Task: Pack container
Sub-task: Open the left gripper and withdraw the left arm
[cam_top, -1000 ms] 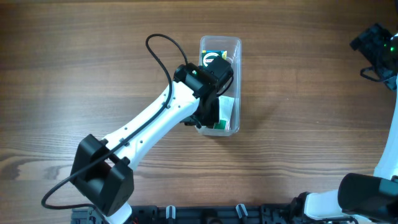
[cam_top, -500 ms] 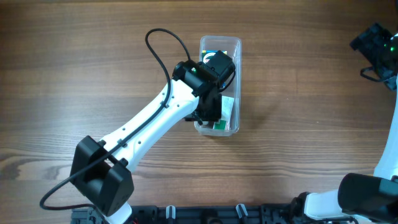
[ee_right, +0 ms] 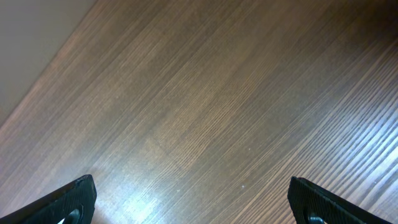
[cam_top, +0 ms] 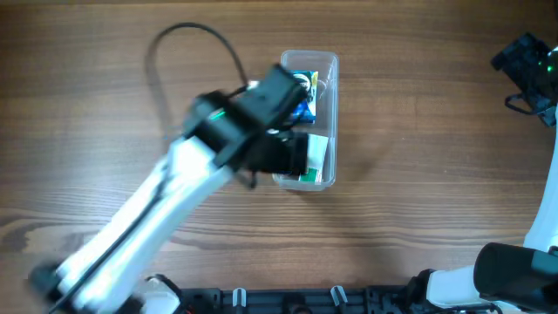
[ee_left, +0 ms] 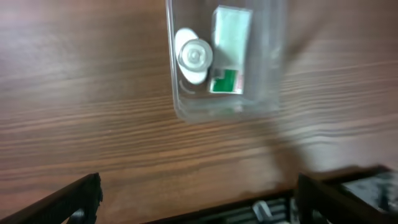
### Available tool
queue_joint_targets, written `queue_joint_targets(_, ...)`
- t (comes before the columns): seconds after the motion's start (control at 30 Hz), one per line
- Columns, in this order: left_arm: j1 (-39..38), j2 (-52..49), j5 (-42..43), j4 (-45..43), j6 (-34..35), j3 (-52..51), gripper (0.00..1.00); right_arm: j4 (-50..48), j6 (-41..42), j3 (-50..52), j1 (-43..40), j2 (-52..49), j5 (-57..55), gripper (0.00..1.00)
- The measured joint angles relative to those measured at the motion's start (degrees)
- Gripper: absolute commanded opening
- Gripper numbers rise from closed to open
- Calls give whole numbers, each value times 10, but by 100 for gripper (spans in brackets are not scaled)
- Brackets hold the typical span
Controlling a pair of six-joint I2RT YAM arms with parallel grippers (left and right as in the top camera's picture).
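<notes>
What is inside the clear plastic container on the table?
A white and green packet and a white round piece lie in the container; a blue item sits at the far end. The left arm hides part of it from above.

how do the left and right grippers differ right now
The left gripper hangs over the container; the right gripper faces only bare table. Overhead, the left arm is blurred at mid-table; the right arm is sharp at the far right edge. Both grippers are open and empty.
</notes>
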State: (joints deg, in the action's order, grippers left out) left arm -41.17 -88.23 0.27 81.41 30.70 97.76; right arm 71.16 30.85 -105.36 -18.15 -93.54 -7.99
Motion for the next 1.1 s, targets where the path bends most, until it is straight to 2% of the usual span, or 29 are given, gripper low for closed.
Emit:
queue_joint_targets(0.13, 0, 132, -5, 32, 0, 9, 100, 0, 0, 0, 0, 0, 0, 100)
queue_joint_targets(0.3, 0, 230, -4, 35, 0, 10, 100, 0, 0, 0, 0, 0, 0, 100)
queue_joint_targets(0.63, 0, 300, -4, 52, 0, 10, 100, 0, 0, 0, 0, 0, 0, 100)
queue_joint_targets(0.73, 0, 300, -4, 46, -28, 2, 100, 0, 0, 0, 0, 0, 0, 100)
queue_joint_targets(0.83, 7, 306, -3, -11, -82, -60, 100, 0, 0, 0, 0, 0, 0, 100)
queue_joint_targets(0.97, 46, 354, 8, -161, -137, -214, 100, 0, 0, 0, 0, 0, 0, 100)
queue_joint_targets(1.03, 96, 435, 53, -322, -209, -363, 100, -1, 0, 0, 0, 0, 0, 100)
queue_joint_targets(1.1, 140, 504, 104, -415, -269, -467, 100, 0, 0, 0, 0, 0, 0, 100)
